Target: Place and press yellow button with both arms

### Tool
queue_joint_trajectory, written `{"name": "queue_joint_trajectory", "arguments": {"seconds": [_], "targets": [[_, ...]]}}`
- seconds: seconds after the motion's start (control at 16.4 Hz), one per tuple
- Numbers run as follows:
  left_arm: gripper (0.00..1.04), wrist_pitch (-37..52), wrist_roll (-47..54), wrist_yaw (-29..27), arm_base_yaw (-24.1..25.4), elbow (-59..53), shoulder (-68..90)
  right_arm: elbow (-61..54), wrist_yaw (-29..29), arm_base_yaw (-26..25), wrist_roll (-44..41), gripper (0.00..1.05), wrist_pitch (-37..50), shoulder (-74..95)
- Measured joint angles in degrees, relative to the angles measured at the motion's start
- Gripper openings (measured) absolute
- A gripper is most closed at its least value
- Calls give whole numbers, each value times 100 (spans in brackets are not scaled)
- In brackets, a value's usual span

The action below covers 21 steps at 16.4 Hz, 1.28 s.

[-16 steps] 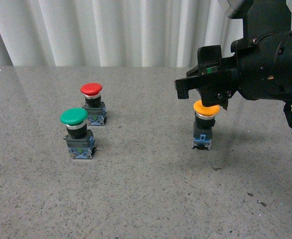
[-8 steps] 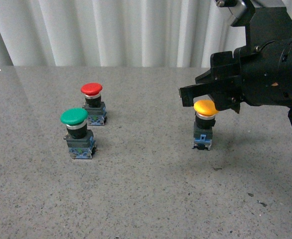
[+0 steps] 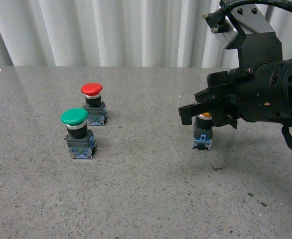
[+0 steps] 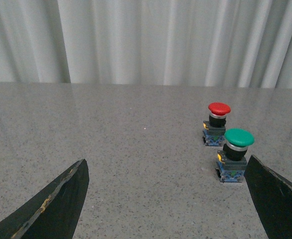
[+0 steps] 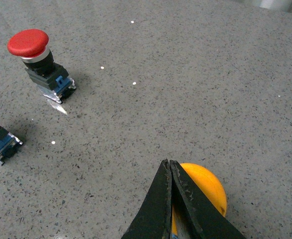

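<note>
The yellow button (image 3: 203, 133) stands upright on the grey table at centre right; only a sliver of its cap shows under my right gripper (image 3: 192, 112). The right gripper is shut, its closed tips reaching past the yellow cap (image 5: 206, 186), as the right wrist view (image 5: 169, 167) shows. My left gripper (image 4: 166, 199) is open and empty, over the table; its black fingers (image 4: 56, 204) frame bare table, and it is not seen in the front view.
A green-capped button (image 3: 77, 133) and a red-capped button (image 3: 93, 103) stand at centre left, both also in the left wrist view (image 4: 234, 154) (image 4: 217, 123). The red one shows in the right wrist view (image 5: 39, 62). White curtains hang behind the table's far edge.
My right gripper has come down in front of the yellow cap, hiding most of the cap. The buttons have not moved.
</note>
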Motion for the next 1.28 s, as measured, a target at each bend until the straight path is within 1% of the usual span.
{"name": "queue_joint_trajectory", "arguments": {"seconds": [0.97,1.28], "targets": [[98,0,-2,0,0,0,0,55,48,-79,-225,2,-334,127],[98,0,0,0,0,0,0,61,31,-79,-236,2,-302,131]]}}
